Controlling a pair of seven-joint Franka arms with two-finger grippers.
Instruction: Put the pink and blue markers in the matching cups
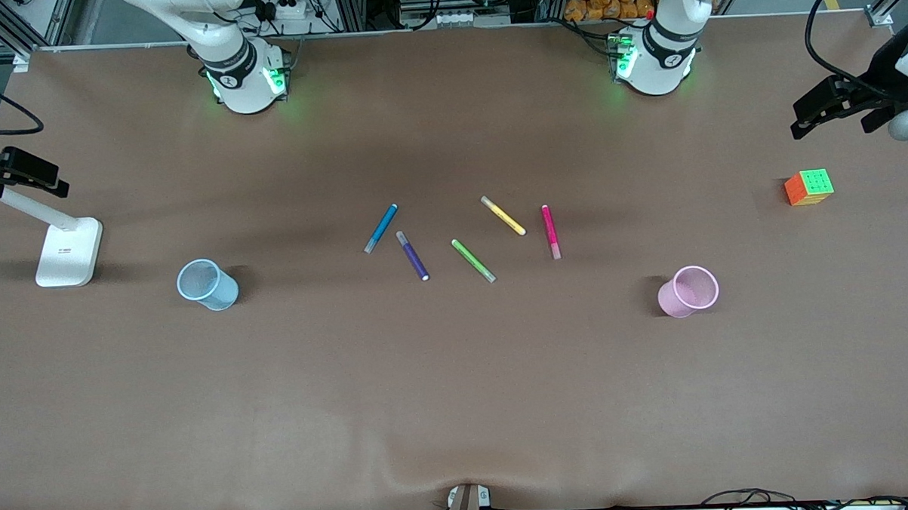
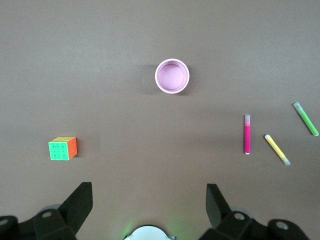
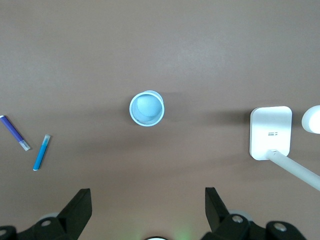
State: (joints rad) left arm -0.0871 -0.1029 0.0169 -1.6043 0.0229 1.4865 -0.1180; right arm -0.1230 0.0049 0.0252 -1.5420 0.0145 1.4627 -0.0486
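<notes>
Nothing picked up yet, both arms are parked up high, one at each end of the worktop (image 1: 459, 406).

Blue cup (image 1: 207, 285) stands toward the right arm's end, pink cup (image 1: 688, 291) toward the left arm's end, both upright and empty as far as I can tell.

The pens lie in a loose row mid-worktop, between the cups and a bit farther from the front camera than either. The blue marker (image 1: 381, 228) is the end one on the blue cup's side, just beside the purple pen (image 1: 412, 255) but not touching. The pink marker (image 1: 550, 231) is the end one on the pink cup's side, lying roughly along the near-far line.

So each marker sits on its matching arm's side: right arm for blue, left for pink.

Right end effector (image 3: 147, 212) hangs over the worktop by the blue cup, fingers spread, holding nothing. Left end effector (image 2: 149, 210) hangs past the cube from the pink cup, also spread and empty. Both markers lie off to the side toward the middle, well apart from the fingers.
</notes>
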